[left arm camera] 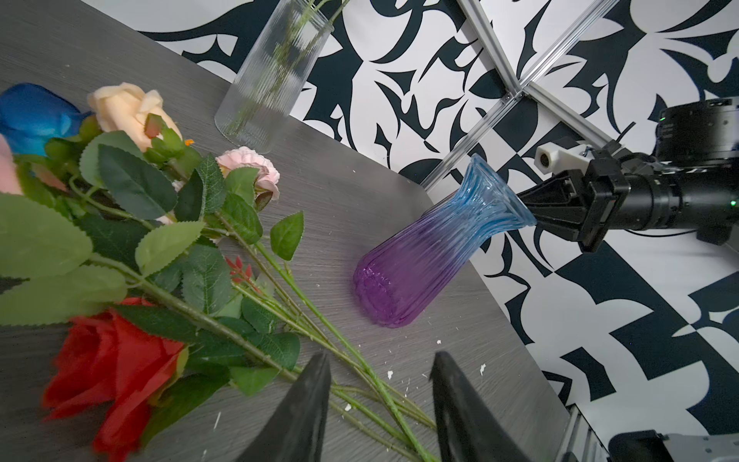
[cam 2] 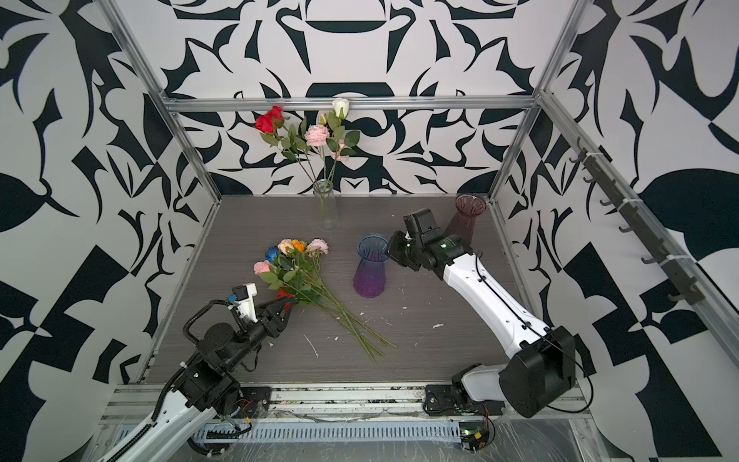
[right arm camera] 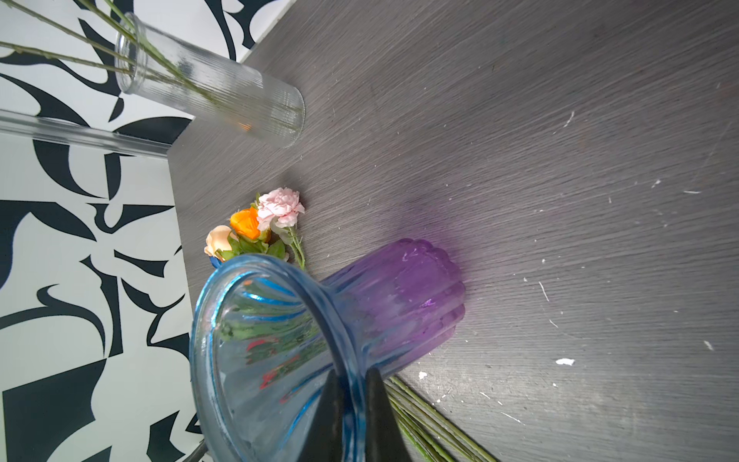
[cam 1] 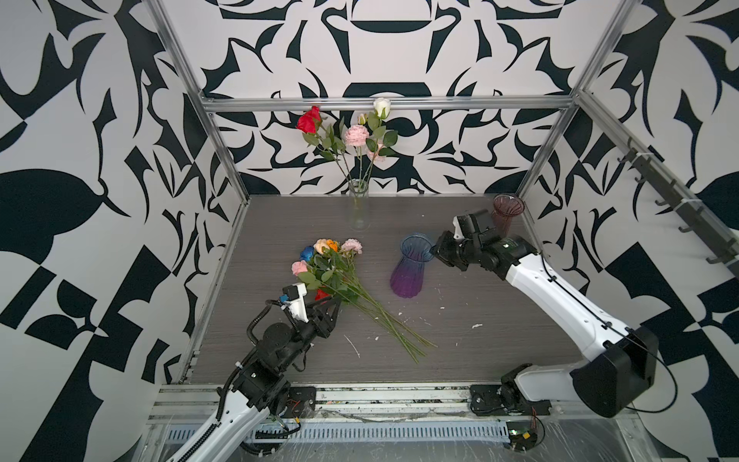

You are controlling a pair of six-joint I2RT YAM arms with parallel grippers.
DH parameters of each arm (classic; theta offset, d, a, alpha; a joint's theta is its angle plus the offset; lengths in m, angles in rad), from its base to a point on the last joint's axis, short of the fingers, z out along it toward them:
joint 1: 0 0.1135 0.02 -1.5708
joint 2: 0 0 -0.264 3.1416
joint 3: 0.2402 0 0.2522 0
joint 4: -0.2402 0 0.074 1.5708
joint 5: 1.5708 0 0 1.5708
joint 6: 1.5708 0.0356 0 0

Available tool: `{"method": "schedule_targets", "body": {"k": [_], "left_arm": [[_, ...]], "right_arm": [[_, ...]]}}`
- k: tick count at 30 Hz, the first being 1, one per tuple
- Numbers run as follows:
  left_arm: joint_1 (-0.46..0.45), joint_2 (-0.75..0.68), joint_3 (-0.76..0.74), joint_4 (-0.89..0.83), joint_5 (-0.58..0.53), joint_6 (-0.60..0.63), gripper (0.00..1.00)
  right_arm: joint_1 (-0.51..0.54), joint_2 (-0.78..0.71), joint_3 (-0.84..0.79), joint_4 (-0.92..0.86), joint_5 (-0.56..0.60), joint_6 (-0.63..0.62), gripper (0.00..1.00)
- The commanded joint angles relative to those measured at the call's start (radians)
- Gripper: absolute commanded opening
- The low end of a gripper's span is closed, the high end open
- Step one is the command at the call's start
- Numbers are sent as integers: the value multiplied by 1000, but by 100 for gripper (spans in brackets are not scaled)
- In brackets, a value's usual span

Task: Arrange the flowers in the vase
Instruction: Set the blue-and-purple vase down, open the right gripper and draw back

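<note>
- Right now my right gripper [right arm camera: 354, 378] is pinching the flared blue rim of the blue-and-purple vase [cam 1: 407, 274]. In the wrist view the glass sits wedged between the tips, one finger inside the mouth and one outside
- In both top views that gripper meets the rim from its 3 o'clock side, and the vase's purple base is down on the table [cam 1: 500, 320], near the middle
- My left gripper [left arm camera: 380, 360] is spread. Its fingers hover well above the green stems, which run under the gap, and nothing is clamped
- The loose flowers [cam 1: 338, 276] lie flat in a bunch at 9 o'clock from the blue-and-purple vase, clear of it
- Their heads fan toward 11 o'clock: blue, peach, orange, pink and a ruffled pale pink. The cut ends point toward 5 o'clock
- A red rose [left arm camera: 116, 360] lies low in the bunch, below my left fingers
- Farther out, at 12 o'clock by the back edge of the table, the clear vase [cam 1: 358, 210] stands upright. It holds a red rose, a white rose and pale pink blooms
- At about 2 o'clock, in the far corner behind my right arm, stands a dusky pink vase [cam 1: 508, 212]
</note>
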Motion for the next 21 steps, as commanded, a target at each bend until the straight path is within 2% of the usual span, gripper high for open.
{"method": "schedule_targets", "body": {"k": [1, 6, 7, 9, 12, 15, 21], "left_arm": [[2, -17, 9, -2, -6, -11, 46], [3, -5, 10, 1, -4, -14, 46], [3, -4, 11, 2, -5, -16, 46], [3, 0, 12, 1, -5, -17, 46], [2, -2, 13, -5, -5, -20, 46], [3, -5, 13, -10, -7, -22, 46], [2, -7, 13, -17, -18, -28, 46]], "right_arm": [[16, -34, -5, 30, -13, 27, 0], [25, -49, -19, 33, -16, 32, 0], [25, -50, -20, 34, -16, 32, 6], [24, -56, -20, 39, -18, 28, 24], [25, -67, -13, 41, -22, 21, 38], [24, -75, 18, 26, -28, -22, 42], [24, -142, 88, -15, -20, -192, 38]]}}
